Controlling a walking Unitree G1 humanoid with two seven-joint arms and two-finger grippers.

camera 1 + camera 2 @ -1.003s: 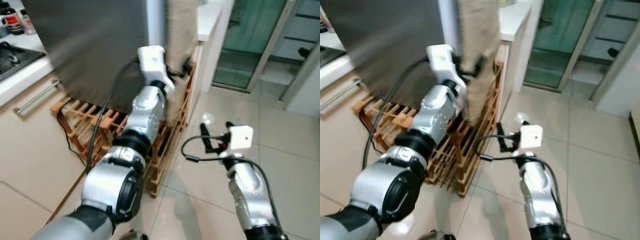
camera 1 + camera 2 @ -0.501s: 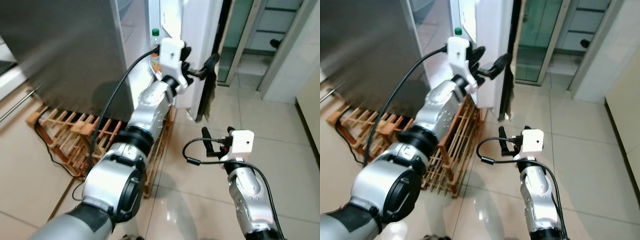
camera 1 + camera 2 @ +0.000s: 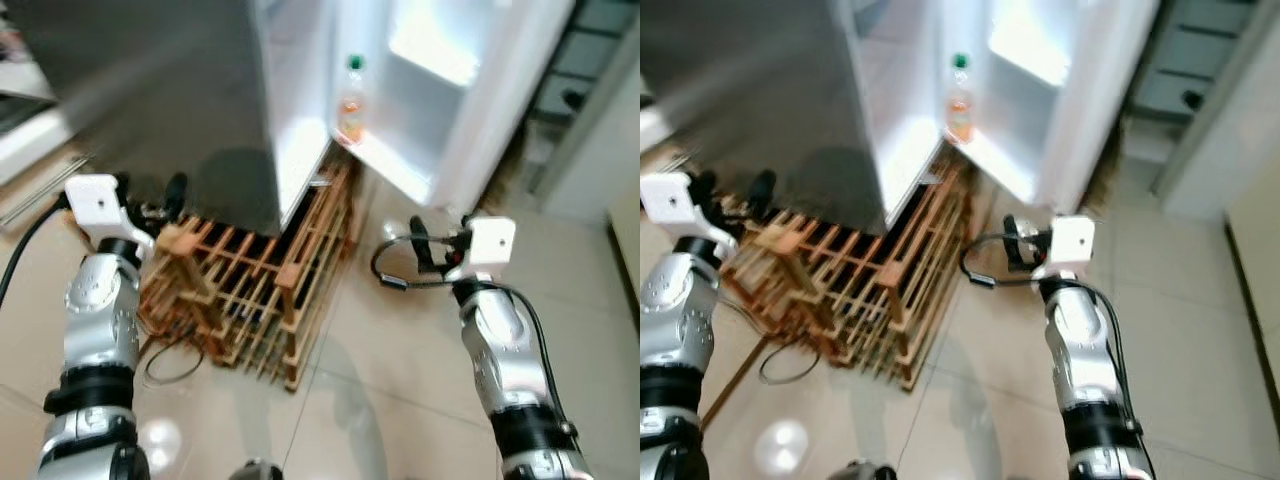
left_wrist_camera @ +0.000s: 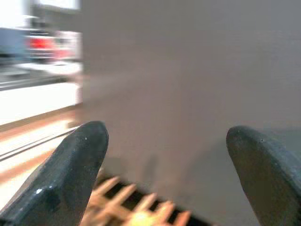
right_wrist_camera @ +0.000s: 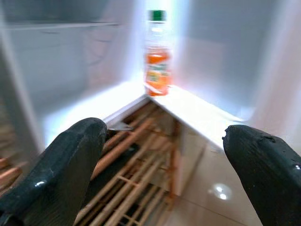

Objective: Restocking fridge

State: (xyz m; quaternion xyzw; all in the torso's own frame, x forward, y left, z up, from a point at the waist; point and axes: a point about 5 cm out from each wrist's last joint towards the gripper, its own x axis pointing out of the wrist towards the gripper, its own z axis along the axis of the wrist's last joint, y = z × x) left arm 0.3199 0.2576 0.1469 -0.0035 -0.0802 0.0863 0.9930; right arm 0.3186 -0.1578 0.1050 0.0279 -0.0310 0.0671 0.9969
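Observation:
The fridge [image 3: 150, 100] stands with its door [image 3: 500, 110] swung wide to the right and its white, lit inside showing. One bottle [image 3: 350, 96] of orange drink with a green cap stands upright at the inner corner of the low shelf; it also appears between the fingers in the right wrist view [image 5: 157, 52]. My right gripper [image 3: 438, 240] hovers open and empty over the floor in front of the door, well short of the bottle. My left gripper [image 3: 150, 195] is open and empty, low at the left beside the wooden rack, facing the fridge's grey side [image 4: 164, 94].
A wooden slatted rack [image 3: 250, 290] lies under and in front of the fridge, with a black cable [image 3: 165, 360] looped on the floor beside it. A counter edge [image 3: 30, 140] is at the far left. Glossy tiled floor [image 3: 400, 400] stretches to the right.
My left arm has left the door edge and dropped back to the left, beside the rack. The door now stands much wider open. The camera view has shifted.

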